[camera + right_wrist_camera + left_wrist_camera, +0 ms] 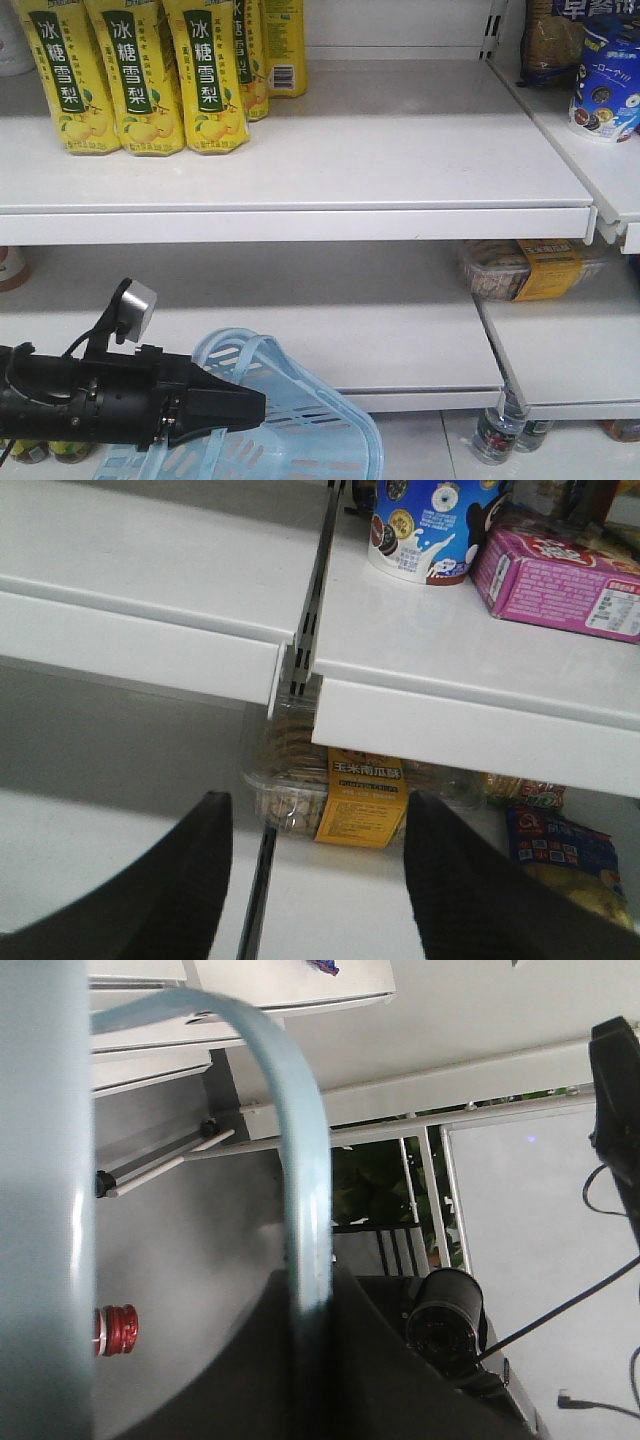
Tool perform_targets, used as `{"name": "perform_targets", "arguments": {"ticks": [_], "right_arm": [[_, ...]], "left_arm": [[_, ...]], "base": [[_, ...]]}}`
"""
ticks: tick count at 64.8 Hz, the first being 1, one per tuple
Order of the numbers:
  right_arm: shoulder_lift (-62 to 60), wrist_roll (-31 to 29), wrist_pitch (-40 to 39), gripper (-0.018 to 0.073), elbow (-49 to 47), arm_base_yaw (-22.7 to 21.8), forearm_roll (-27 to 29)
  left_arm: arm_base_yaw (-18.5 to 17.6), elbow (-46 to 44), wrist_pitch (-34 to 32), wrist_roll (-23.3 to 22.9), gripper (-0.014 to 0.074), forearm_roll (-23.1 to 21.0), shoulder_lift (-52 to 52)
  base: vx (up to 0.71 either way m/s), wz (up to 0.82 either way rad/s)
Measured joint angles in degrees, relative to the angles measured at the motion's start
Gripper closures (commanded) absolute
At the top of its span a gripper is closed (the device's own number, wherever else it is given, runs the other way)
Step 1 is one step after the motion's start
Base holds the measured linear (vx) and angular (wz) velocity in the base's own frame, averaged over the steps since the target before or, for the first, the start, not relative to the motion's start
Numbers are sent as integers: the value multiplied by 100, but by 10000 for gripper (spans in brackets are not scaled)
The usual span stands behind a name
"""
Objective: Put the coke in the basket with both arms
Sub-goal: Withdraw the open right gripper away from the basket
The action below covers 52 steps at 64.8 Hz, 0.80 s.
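Note:
The light blue basket (272, 347) hangs tilted at the lower left of the front view, below the lower shelf. My left gripper (256, 405) is shut on one of its thin loop handles (300, 1160), which runs straight down between the black jaws (311, 1305). No coke can be made out; the red ribbed thing showing past the basket's pale wall (40, 1210) is farther off, down at the floor. My right gripper (315, 800) stands open with nothing between its fingers, facing the shelves; the front view does not show it.
Yellow drink bottles (130, 70) stand at the upper shelf's left. A clear snack box with a yellow label (530, 268) (365, 795) lies on the lower right shelf. A blue-and-white cup (430, 530) and pink box (560, 580) sit above. Bottles (500, 430) stand on the floor.

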Motion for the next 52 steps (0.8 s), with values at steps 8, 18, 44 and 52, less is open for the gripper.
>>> {"name": "perform_targets", "arguments": {"ticks": [8, 18, 44, 52], "right_arm": [[-672, 0, -490, 181, 597, 0, 203], [-1254, 0, -1059, 181, 1265, 0, 421], [-1447, 55, -1014, 183, 1758, 0, 888], [-1447, 5, -1040, 256, 1758, 0, 961]], "left_arm": [[0, 0, 0, 0, 603, 0, 0], [0, 0, 0, 0, 603, 0, 0], [0, 0, 0, 0, 603, 0, 0], [0, 0, 0, 0, 603, 0, 0]], "base": [[0, 0], [0, 0], [0, 0], [0, 0]]}}
